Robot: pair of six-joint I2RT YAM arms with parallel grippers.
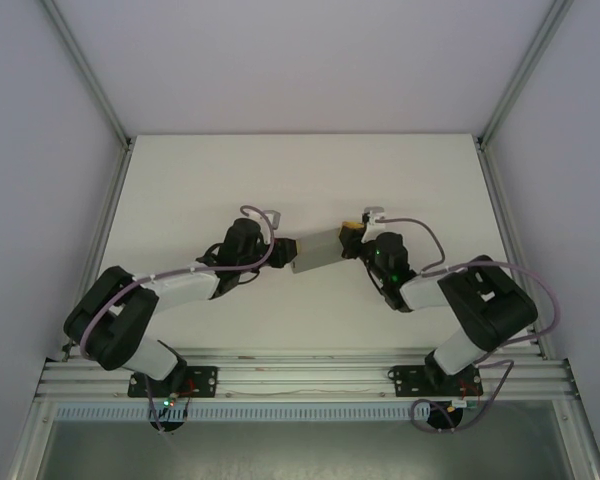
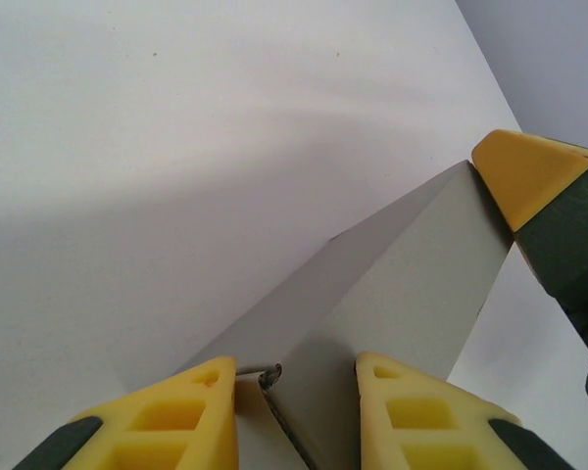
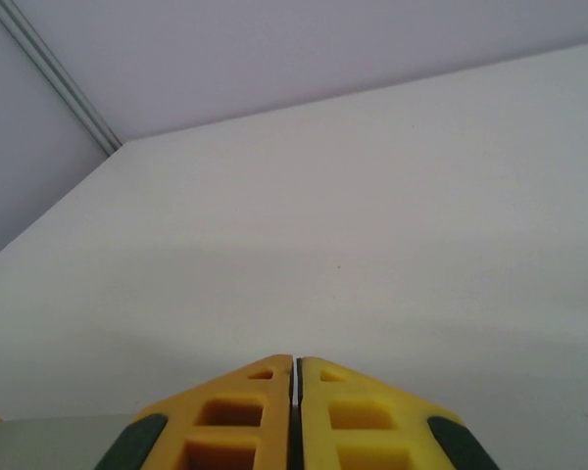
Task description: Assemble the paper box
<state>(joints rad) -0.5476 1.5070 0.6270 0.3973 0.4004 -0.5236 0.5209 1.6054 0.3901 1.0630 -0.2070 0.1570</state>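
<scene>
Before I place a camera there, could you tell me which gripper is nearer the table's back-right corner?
Right. The right gripper is at the box's right end, toward that corner; the left gripper is at the box's left end, farther off.

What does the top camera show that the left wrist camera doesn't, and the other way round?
Top external: the left arm and right arm whole, base to wrist, the table's edges and the enclosure walls. Left wrist: close up, the left gripper's yellow fingers straddling the paper box's near end, with a fold line running along it. Both: the grey box spanning from the left gripper to the right gripper, over the white table.
</scene>
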